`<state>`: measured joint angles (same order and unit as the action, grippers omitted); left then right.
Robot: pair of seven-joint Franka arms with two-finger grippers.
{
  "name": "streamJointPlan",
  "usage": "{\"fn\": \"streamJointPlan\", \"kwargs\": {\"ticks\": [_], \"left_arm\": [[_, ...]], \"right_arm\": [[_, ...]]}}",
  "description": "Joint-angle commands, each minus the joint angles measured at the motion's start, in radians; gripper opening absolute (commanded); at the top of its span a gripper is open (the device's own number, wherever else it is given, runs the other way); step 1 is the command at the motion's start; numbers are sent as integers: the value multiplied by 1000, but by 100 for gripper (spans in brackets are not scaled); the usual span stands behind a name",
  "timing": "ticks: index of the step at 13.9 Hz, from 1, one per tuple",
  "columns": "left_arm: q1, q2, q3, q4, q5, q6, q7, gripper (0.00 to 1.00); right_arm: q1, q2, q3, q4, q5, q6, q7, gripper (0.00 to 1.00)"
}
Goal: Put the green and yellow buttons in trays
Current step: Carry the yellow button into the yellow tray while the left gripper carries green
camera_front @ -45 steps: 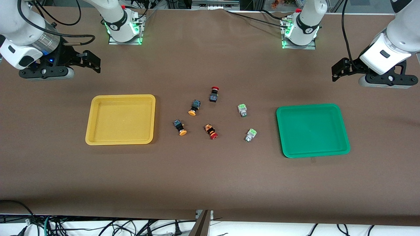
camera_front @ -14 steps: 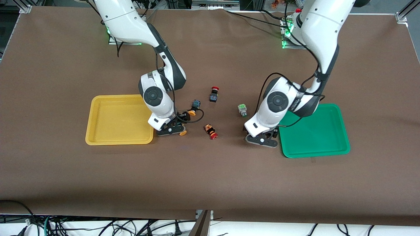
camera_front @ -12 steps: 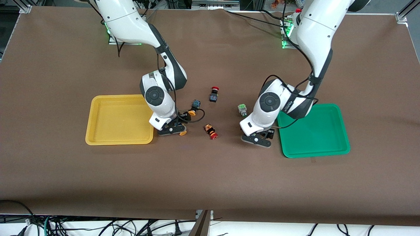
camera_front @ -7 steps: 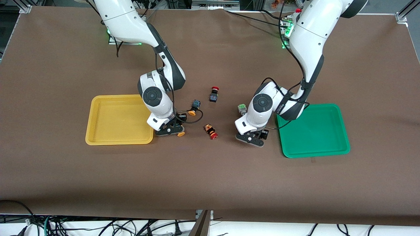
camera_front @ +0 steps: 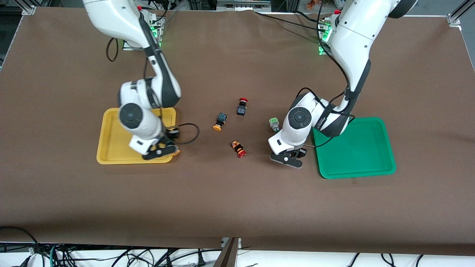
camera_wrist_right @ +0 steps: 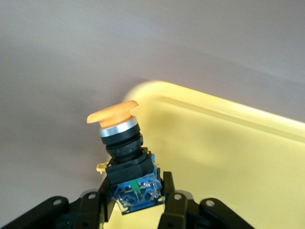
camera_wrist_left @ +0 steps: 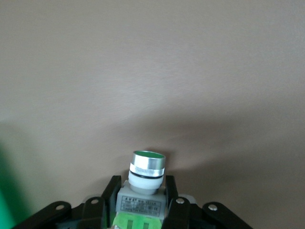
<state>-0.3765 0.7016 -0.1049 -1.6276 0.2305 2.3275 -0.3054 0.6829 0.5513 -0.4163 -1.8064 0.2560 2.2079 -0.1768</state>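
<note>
the right gripper is clamped on a yellow-capped button, holding it over the corner of the yellow tray nearest the front camera and the table's middle. the left gripper is closed on a silvery green button low over the brown table, at about nine o'clock from the green tray in the front view. a second green button lies at roughly eleven o'clock from that gripper. a second yellow button lies between the trays, with one red button at its one o'clock and another red button at its five o'clock.
</note>
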Motion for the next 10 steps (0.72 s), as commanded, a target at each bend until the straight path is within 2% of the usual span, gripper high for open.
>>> {"fn": "streamJointPlan", "kwargs": {"ticks": [1, 2, 3, 4, 5, 6, 7, 8, 9, 10], "left_arm": [[46, -129, 5, -12, 18, -191, 90, 0], [91, -148, 7, -12, 18, -244, 182, 0], [147, -151, 7, -14, 20, -273, 280, 0], [201, -146, 7, -17, 20, -290, 402, 0], [241, -128, 8, -23, 29, -296, 540, 0], [299, -81, 7, -18, 29, -283, 611, 6], [341, -55, -1, -20, 26, -260, 630, 11], [347, -33, -2, -29, 24, -232, 629, 20], [341, -19, -2, -31, 23, -218, 629, 47], [341, -22, -2, -29, 23, -221, 629, 99]], "right_arm": [[1, -71, -71, -151, 19, 12, -142, 0], [1, -83, -87, -187, 19, 15, -144, 0], [1, -83, -99, -211, 19, 21, -147, 8], [0, -82, -111, -224, 19, 29, -147, 23], [-11, -74, -114, -234, 19, 44, -147, 61], [-37, -62, -114, -232, 19, 55, -147, 87], [-43, -54, -113, -229, 25, 56, -144, 94], [-43, -57, -113, -225, 44, 44, -141, 97], [-42, -66, -110, -212, 48, 30, -130, 97], [-37, -71, -107, -190, 54, -3, -110, 97]]}}
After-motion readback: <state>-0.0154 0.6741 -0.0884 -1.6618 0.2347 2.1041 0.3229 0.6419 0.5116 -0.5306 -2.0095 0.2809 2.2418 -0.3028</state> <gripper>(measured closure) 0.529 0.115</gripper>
